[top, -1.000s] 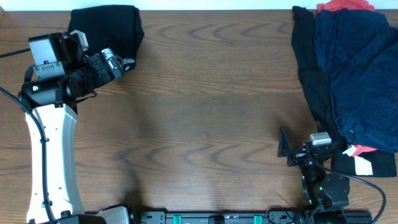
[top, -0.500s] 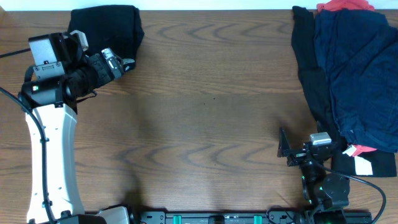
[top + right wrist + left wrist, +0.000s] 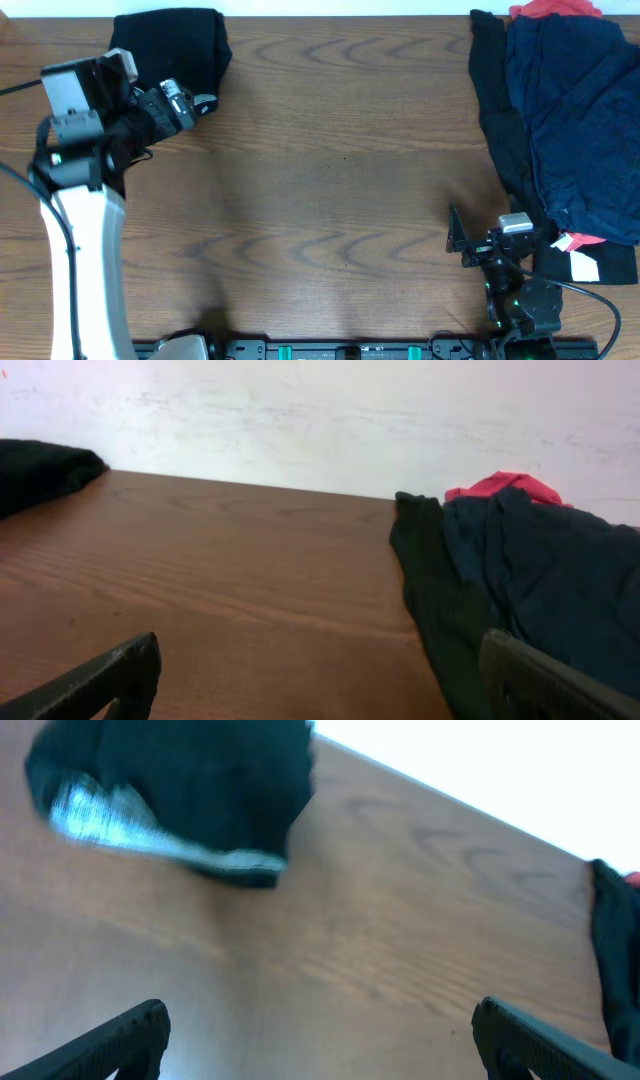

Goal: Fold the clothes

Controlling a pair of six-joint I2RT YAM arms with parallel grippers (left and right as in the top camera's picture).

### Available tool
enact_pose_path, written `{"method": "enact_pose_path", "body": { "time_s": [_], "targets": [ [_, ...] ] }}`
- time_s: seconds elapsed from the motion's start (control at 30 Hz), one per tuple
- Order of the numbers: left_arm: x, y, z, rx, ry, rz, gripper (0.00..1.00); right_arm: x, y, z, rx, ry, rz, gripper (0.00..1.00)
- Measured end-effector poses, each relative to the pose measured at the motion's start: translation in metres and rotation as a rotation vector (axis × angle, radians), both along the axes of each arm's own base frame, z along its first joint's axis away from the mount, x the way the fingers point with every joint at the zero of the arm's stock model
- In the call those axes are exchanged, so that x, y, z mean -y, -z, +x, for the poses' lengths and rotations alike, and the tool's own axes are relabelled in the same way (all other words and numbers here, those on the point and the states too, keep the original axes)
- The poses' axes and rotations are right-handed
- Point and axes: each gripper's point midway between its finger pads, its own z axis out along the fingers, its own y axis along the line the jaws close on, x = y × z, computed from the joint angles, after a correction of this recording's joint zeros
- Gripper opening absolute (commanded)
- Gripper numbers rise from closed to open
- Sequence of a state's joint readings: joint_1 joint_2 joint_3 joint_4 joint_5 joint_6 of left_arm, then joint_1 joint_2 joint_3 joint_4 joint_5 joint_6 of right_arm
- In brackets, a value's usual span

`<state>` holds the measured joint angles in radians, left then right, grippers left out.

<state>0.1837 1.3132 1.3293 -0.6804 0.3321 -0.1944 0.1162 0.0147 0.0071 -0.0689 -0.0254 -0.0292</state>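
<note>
Pinching just one edge of the navy layer atop the pile (image 3: 575,110) suits my right fingers (image 3: 120,672), open and empty like my left fingers (image 3: 130,1034).

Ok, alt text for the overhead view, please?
A bundled black garment lies at the table's far left, the open, empty left tool beside it. An unfolded heap of navy, black and red clothes fills the far right, the right tool open near its front edge.

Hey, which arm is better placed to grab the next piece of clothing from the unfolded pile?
Right. The right gripper sits open beside the pile of clothes on its side; the left gripper is across the table, by the folded black garment.
</note>
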Motion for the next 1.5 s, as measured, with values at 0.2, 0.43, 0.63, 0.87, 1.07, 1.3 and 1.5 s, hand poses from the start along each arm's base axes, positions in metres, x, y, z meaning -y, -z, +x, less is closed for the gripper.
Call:
{"method": "enact_pose_path", "body": {
  "time_s": [0.2, 0.43, 0.63, 0.87, 1.07, 1.3, 1.5],
  "targets": [
    [0.049, -0.016, -0.019, 0.259, 0.211, 0.148, 0.98, 0.0, 0.0, 0.0, -0.001, 0.0, 0.0, 0.99],
    [0.06, 0.037, -0.063, 0.414, 0.282, 0.253, 0.98, 0.0, 0.0, 0.0, 0.0, 0.001, 0.0, 0.99],
    [0.058, 0.091, -0.098, 0.45, 0.275, 0.288, 0.98, 0.0, 0.0, 0.0, 0.0, 0.0, 0.0, 0.99],
    [0.058, 0.122, -0.119, 0.502, 0.264, 0.304, 0.98, 0.0, 0.0, 0.0, -0.001, 0.001, 0.0, 0.99],
    [0.056, 0.128, -0.126, 0.555, 0.248, 0.319, 0.98, 0.0, 0.0, 0.0, -0.001, 0.0, 0.0, 0.99],
    [0.052, 0.118, -0.127, 0.602, 0.219, 0.339, 0.98, 0.0, 0.0, 0.0, 0.0, 0.001, 0.0, 0.99],
    [0.048, 0.108, -0.128, 0.646, 0.191, 0.355, 0.98, 0.0, 0.0, 0.0, 0.0, 0.0, 0.0, 0.99]
  ]
}}
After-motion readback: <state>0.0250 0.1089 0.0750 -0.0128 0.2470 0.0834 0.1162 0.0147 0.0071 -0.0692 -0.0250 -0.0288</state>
